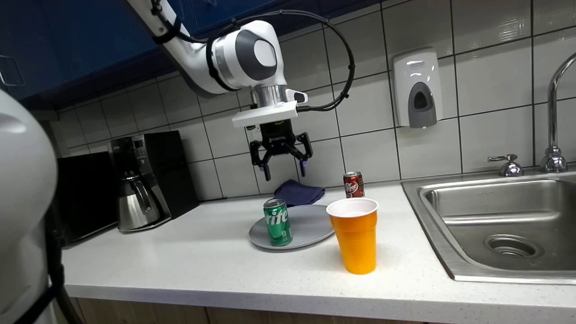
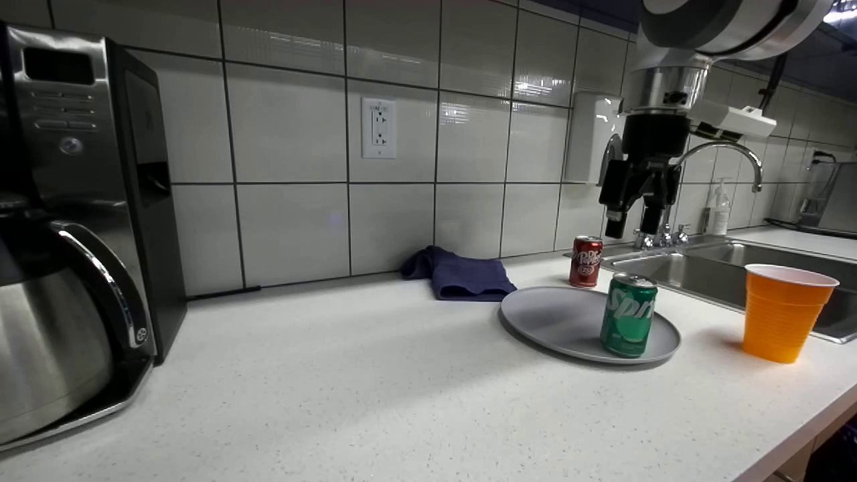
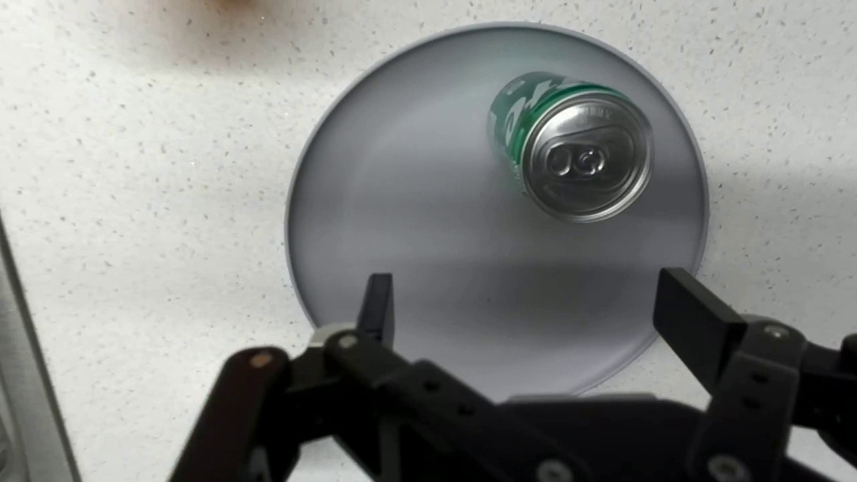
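Observation:
My gripper point(image 1: 285, 173) is open and empty, pointing down in the air above the grey plate point(image 1: 310, 222). In the wrist view its fingers point(image 3: 525, 288) stand wide apart over the plate point(image 3: 402, 201), with nothing between them. A green Sprite can point(image 1: 277, 225) stands upright on the plate; it also shows in the wrist view point(image 3: 586, 161), ahead of the fingers and apart from them. A red Dr Pepper can point(image 2: 586, 262) stands upright on the counter behind the plate. An orange cup point(image 2: 783, 318) with a white inside stands upright beside the plate.
A dark blue cloth point(image 2: 469, 276) lies by the tiled wall behind the plate. A coffee maker point(image 1: 139, 198) with a steel carafe stands at one end. A steel sink point(image 1: 432, 234) with a faucet point(image 1: 553, 157) is at the other. A soap dispenser point(image 1: 418, 90) hangs on the wall.

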`<act>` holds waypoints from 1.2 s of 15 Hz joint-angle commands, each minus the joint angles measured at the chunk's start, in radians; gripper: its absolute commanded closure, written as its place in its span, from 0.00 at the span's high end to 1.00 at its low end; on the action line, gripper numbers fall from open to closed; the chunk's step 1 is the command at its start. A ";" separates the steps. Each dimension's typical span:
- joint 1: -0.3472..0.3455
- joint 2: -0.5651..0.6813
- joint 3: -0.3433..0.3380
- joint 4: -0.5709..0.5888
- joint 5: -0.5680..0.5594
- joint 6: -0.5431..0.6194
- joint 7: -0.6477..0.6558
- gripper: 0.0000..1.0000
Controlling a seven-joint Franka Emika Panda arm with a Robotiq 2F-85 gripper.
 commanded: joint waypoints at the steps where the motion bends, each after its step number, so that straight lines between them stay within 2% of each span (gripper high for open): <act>1: -0.027 0.016 -0.004 0.052 0.006 -0.054 0.045 1.00; 12: -0.090 0.135 -0.046 0.206 0.025 -0.091 0.096 1.00; 13: -0.086 0.101 -0.041 0.149 0.001 -0.048 0.089 1.00; 18: -0.092 0.129 -0.041 0.178 0.011 -0.053 0.089 1.00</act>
